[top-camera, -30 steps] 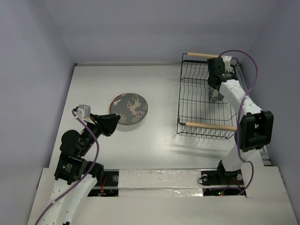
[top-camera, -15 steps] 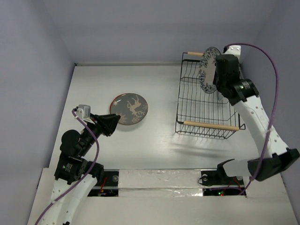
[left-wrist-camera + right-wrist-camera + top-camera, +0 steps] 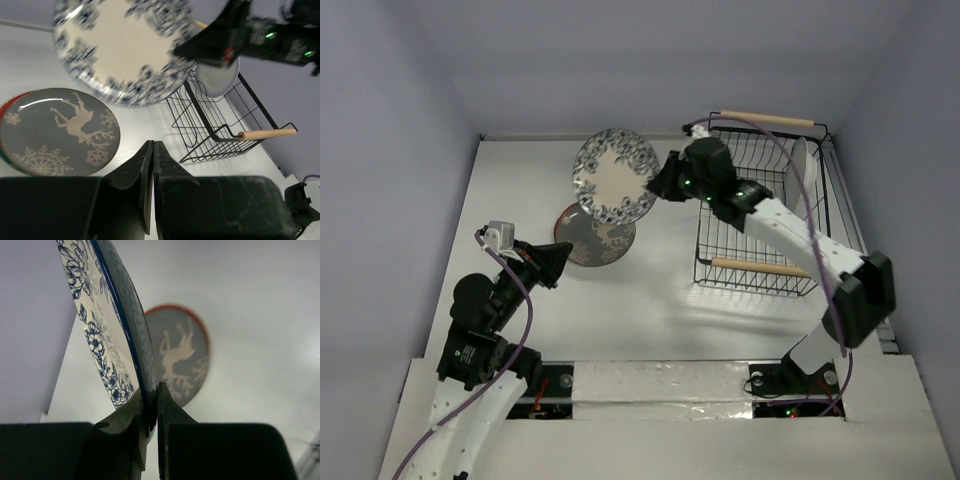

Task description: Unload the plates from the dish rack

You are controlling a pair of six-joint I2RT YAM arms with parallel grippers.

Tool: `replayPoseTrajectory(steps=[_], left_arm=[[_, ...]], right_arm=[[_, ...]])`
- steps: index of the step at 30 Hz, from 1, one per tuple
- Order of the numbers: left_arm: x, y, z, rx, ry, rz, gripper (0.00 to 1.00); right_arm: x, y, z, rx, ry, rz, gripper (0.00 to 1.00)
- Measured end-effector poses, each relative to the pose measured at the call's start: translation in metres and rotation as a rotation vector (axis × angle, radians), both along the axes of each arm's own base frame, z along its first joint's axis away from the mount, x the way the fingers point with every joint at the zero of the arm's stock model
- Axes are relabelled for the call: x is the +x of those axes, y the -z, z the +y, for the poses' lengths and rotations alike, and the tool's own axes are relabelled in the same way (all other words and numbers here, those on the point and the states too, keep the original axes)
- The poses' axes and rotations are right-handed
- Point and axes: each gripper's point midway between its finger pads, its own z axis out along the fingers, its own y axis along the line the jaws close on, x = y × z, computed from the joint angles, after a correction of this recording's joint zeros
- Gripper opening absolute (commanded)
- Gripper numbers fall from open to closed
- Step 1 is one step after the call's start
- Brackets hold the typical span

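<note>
The dish rack (image 3: 750, 232) stands at the far right of the counter (image 3: 660, 320), a black wire basket with one wooden handle (image 3: 767, 118) toward the far edge and a second wooden handle (image 3: 760, 267) toward the near edge. It contains one pale plate (image 3: 798, 165), standing upright on edge against the right side of the basket. The right pincer (image 3: 658, 188) is outside the rack, pinching the rim of the cream floral-rimmed plate (image 3: 615, 188) between both fingers. That plate is raised clear of the counter and tilted, its blue-patterned face toward the top camera. It sits left of the rack and overlaps the far edge of the stack below in the top view. The stack lies left of centre on the counter: the grey-brown plate (image 3: 600, 243) with a pale deer motif lies flat on a red plate (image 3: 175, 305), of which only the rim shows. The left pincer (image 3: 152, 146) is pressed together on nothing, near the stack's near-left side, not touching it. Compared with half a second earlier, the right arm has carried the floral plate from above the rack's far handle leftward to its present position; the left arm has not moved.
</note>
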Motion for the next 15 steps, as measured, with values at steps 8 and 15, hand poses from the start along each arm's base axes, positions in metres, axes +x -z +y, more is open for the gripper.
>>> replayPoseTrajectory(steps=[8,15], left_arm=[[0.004,0.003,0.003,0.006,-0.021,0.013,0.03],[0.005,0.005,0.003,0.009,-0.024,0.021,0.06]], right_arm=[[-0.017,0.114,0.091,0.054,-0.155,0.299,0.00],[-0.020,0.145,0.110,0.128,-0.136,0.386,0.03]])
